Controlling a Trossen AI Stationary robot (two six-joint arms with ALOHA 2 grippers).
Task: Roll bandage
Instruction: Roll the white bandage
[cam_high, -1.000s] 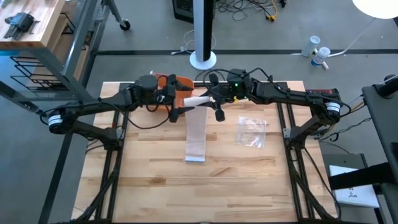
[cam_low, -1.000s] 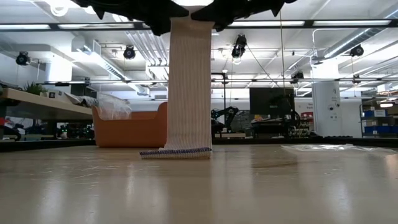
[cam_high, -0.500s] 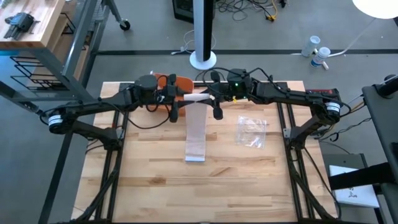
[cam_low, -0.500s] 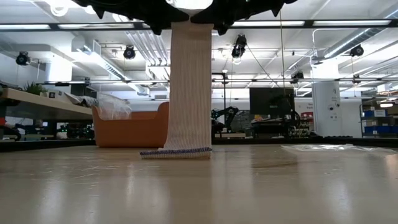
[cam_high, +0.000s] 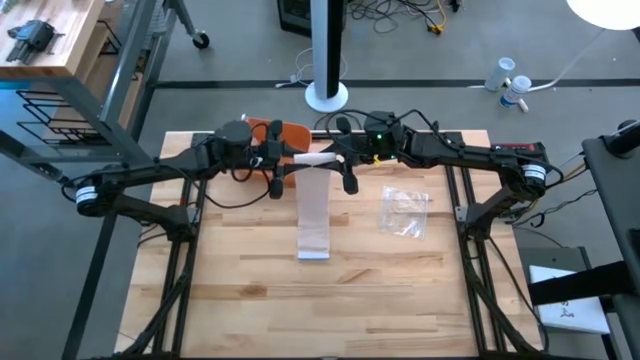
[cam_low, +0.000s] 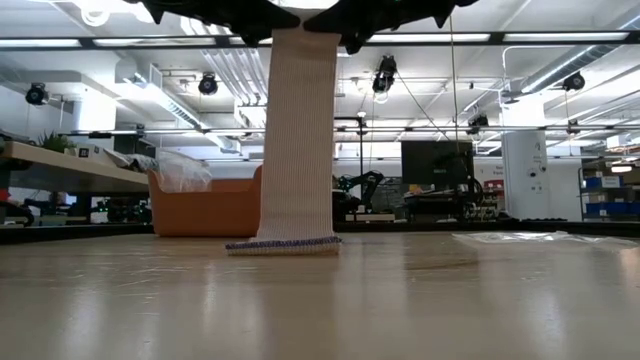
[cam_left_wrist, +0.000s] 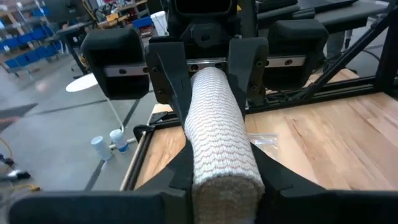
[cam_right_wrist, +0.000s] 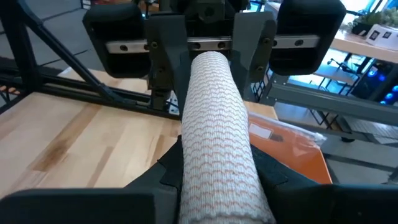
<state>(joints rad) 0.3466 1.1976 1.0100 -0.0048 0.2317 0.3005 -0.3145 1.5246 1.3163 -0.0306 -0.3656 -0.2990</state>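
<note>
Above the table's far middle, the left gripper (cam_high: 283, 160) and right gripper (cam_high: 338, 160) each pinch one end of the bandage roll (cam_high: 312, 158); it lies crosswise, tail (cam_high: 315, 210) hanging down.

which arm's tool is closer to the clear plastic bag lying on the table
Right. The right tool grips one end of the white bandage roll, on the side of the clear plastic bag; the left tool holds the far end.
</note>
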